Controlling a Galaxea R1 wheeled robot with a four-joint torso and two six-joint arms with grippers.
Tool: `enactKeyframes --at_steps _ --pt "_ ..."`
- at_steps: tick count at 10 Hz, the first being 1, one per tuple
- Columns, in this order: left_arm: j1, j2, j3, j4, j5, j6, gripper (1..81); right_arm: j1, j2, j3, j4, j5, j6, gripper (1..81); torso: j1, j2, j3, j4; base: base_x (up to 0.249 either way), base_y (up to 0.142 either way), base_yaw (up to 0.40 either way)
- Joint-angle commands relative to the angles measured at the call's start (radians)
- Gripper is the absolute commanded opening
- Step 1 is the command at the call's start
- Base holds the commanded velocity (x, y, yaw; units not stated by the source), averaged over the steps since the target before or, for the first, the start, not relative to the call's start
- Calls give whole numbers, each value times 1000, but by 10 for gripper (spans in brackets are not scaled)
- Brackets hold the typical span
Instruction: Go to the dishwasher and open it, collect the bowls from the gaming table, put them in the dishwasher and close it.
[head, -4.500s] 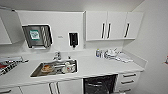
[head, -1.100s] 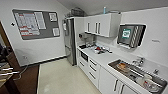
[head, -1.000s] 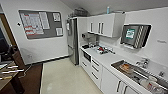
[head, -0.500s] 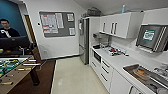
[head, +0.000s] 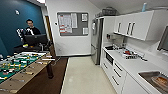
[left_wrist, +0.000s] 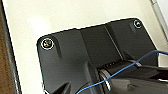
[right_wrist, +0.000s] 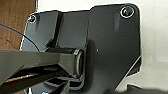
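The dishwasher and the bowls are out of view. I face down a narrow kitchen. In the left wrist view, my left arm's dark plate (left_wrist: 100, 55) hangs over pale floor. The right arm's dark plate (right_wrist: 100, 45) hangs over pale floor beside brown flooring (right_wrist: 15, 22). How either gripper stands cannot be made out.
A white counter (head: 135, 66) with drawers (head: 116, 72) and a steel sink (head: 155, 80) runs along the right. A steel fridge (head: 96, 40) stands at its far end. A pale wood foosball table (head: 20, 67) stands at the left. A person (head: 31, 28) sits behind a monitor (head: 36, 39).
The camera has swung left. The sink and wall cupboards slid to the right edge, and the foosball table, the teal wall and the person came into view at the left.
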Motion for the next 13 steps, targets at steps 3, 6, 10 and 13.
enactKeyframes --at_steps 3,6,10,13 --pt "-47 -1 -4 5 50 0 811 42 2 -1 5 -48 -4 811 0 0 0 0 0 0 368" --pt "-46 -4 -4 5 50 0 811 45 1 -1 5 -49 -4 811 0 0 0 0 0 0 368" --pt "-46 -1 -4 5 50 1 811 44 2 -1 6 -48 -4 811 0 0 0 0 0 0 368" --pt "-44 -2 -4 5 50 1 811 45 4 4 5 -51 -4 811 0 0 0 0 0 0 368"
